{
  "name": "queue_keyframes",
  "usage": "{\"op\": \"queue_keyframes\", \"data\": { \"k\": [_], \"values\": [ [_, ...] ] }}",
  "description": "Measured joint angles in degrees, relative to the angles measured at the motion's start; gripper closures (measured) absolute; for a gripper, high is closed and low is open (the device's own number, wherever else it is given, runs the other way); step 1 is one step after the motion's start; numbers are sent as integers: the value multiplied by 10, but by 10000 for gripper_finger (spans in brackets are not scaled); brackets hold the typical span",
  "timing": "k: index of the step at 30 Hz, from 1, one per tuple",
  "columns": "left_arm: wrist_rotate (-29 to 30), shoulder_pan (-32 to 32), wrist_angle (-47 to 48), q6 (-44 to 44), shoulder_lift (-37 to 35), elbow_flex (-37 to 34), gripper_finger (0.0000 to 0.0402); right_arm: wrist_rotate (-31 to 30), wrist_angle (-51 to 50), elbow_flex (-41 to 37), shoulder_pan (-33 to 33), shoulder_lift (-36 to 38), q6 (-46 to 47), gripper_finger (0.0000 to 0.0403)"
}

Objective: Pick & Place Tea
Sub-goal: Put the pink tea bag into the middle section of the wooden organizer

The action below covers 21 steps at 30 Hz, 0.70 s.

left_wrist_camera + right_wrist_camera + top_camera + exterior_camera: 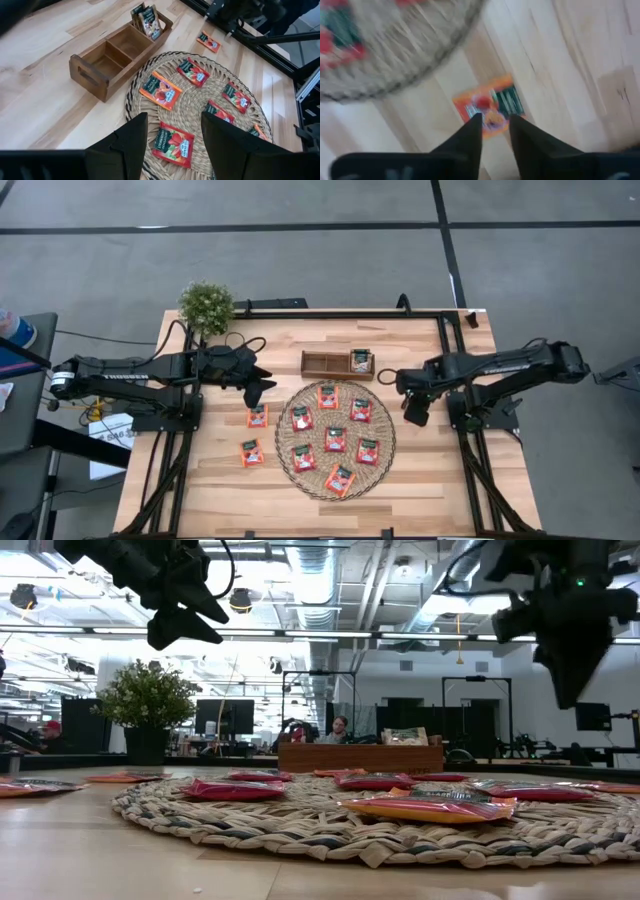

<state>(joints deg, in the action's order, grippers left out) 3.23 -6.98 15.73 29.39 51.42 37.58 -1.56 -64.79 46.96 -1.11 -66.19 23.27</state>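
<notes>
1. Sachets of tea, small flat red-orange squares with dark centre labels, make up most of the scene. Seven of them (335, 438) lie spread face-up on the round woven straw mat (290, 470) in the middle of the light wooden table (210, 490).
2. Two more red-orange sachets lie on the bare table just beside the mat on the left arm's side, one (257, 416) nearer the far edge and one (251, 452) nearer the front.
3. Another red-orange sachet (490, 107) lies flat on the table just off the mat's rim on the right arm's side. It also shows in the left wrist view (208, 41), close to the right arm.
4. A few paler sachets (361, 361) stand on edge in the end slot of the brown wooden three-slot tray (325, 364), the slot nearest the right arm. The tray sits just beyond the mat.
5. The right tool (412, 415) hangs above the lone sachet on its side of the mat. Its dark fingers (470, 135) stand narrowly apart with nothing between them, and the sachet shows on the table past their tips.
6. The left tool (256, 394) hovers off the table between the tray and the two loose sachets. Its fingers (132, 135) are partly open and hold nothing.
7. A small green potted plant (206, 305) stands at the table's far corner on the left arm's side.
</notes>
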Motion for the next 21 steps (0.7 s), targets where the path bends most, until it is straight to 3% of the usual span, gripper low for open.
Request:
{"op": "queue_keyframes", "data": {
  "k": [12, 21],
  "values": [
    [-6, 0, 5, 0, 0, 0, 225, 3, 19, -47, 53, -57, -87, 182],
    [-6, 0, 9, 0, 0, 0, 225, 12, 53, -66, 90, -112, -112, 170]
  ]
}}
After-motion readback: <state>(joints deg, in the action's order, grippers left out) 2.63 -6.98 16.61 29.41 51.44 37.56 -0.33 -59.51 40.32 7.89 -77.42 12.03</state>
